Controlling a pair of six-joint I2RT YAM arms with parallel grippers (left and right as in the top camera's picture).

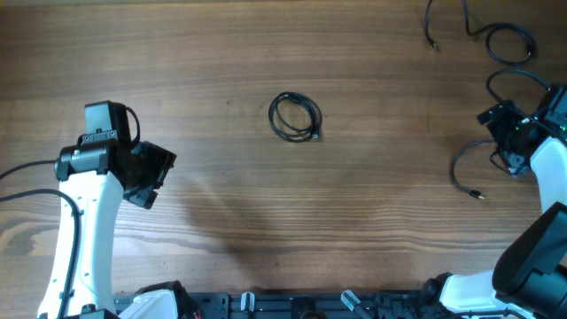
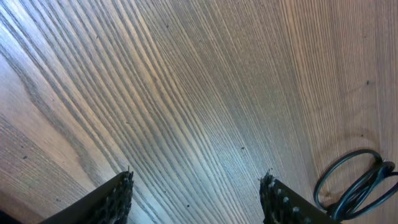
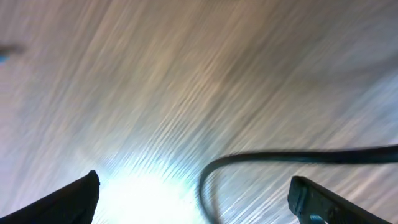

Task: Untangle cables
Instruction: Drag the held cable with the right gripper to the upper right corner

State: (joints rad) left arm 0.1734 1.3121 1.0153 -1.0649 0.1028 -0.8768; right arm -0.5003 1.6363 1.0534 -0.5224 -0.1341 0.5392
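- Black coiled cable (image 1: 294, 117) lies mid table (image 1: 372, 230), nearly round, plug end on its right-arm side.
- I see left gripper (image 2: 196, 186) parted, empty.
- My right gripper (image 3: 193, 183) gapes above a loose cable (image 3: 298, 155), holding nothing.

No text, label, brand, number or sign is legible in any view; the wooden table (image 1: 266, 221) shows only grain, no readable marking.
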